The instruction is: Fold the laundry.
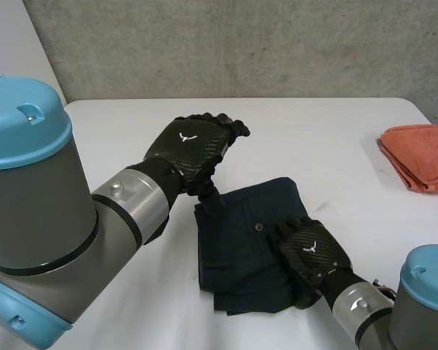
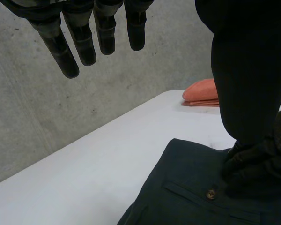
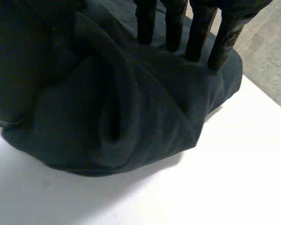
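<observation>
One orange towel (image 1: 417,166) lies folded; dark trousers (image 1: 241,237) half-done, right hand (image 1: 310,251) pressing flat-fingered, left hand (image 1: 193,146) open and empty.

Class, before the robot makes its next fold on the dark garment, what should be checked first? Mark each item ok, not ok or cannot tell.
1. The right hand presses the dark garment down with straight fingers: ok.
2. The left hand has the garment's far left part raised off the table: not ok; the hand is open and empty.
3. The left hand's hold on that part is secure: not ok.
4. The garment lies smooth under the right hand: not ok; the right wrist view shows bunched creases there.
5. The orange towel sits apart from the garment, out of the fold's way: ok.
</observation>
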Motion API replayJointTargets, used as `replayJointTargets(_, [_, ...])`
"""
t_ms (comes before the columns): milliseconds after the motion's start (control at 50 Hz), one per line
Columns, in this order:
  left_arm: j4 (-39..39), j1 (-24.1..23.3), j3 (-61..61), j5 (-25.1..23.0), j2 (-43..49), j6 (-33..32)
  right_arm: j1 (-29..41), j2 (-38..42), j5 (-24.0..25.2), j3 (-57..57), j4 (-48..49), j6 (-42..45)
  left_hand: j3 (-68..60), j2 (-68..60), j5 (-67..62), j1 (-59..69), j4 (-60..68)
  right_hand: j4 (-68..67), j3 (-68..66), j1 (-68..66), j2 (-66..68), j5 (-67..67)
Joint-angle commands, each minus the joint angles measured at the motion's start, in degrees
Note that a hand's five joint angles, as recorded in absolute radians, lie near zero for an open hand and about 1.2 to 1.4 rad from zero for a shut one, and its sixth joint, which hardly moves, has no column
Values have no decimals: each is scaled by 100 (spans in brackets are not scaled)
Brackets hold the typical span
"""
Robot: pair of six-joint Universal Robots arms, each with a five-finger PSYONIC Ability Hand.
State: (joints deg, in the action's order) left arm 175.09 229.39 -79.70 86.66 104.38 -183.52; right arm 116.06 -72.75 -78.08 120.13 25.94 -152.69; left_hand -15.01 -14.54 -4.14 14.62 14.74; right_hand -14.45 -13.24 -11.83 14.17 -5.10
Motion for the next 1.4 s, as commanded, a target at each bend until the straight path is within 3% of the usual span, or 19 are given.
replayJointTargets(20, [8, 0, -19, 8, 12, 18, -4, 182, -137, -148, 359, 117, 42, -4, -45, -3, -15, -1731, -1851, -1993, 1759, -1665])
replayJointTargets(200, [8, 0, -37, 8, 12, 27, -4, 446, -137, -429, 465, 187, 25, -21, -61, 13, 2, -3211, -3332, -3473, 3239, -3146])
replayJointTargets(360, [8, 0, -46, 8, 12, 35, -13, 569, -128, -728, 474, 187, 25, -21, -61, 13, 2, -6508, -6628, -6770, 6536, -6442])
replayJointTargets(540, [8, 9, -55, 8, 21, 35, -162, 745, -58, -1387, 439, 178, 25, -21, -61, 13, 2, -6555, -6676, -6817, 6583, -6490])
replayJointTargets(660, [16, 0, -54, -9, 12, 27, -953, 956, 47, -1844, 412, 353, 92, 46, 6, -53, -65, -6555, -6676, -6817, 6583, -6490])
replayJointTargets(820, [34, -70, -55, -44, 39, 0, -2086, 1307, 1180, -2546, 465, 977, 143, 96, 56, -104, -116, -6555, -6676, -6817, 6583, -6490])
replayJointTargets(920, [34, -97, -55, -246, 56, 0, -2386, 1588, 1462, -3065, 421, 969, 194, 147, 107, -155, -166, -6555, -6676, -6817, 6583, -6490])
replayJointTargets(1000, [34, -79, -55, -527, 65, 35, -2474, 1870, 1489, -3548, 395, 952, 193, 147, 107, -155, -166, -6555, -6676, -6817, 6583, -6490])
replayJointTargets(1100, [34, -70, -19, -545, 126, 70, -2483, 2072, 1445, -4286, 403, 759, 177, 130, 90, -138, -150, -6555, -6676, -6817, 6583, -6490])
replayJointTargets(1400, [78, -79, 69, -589, 118, 360, -2711, 2485, 1041, -7002, 290, -823, 177, 130, 90, -138, -149, -6555, -6676, -6817, 6583, -6490])
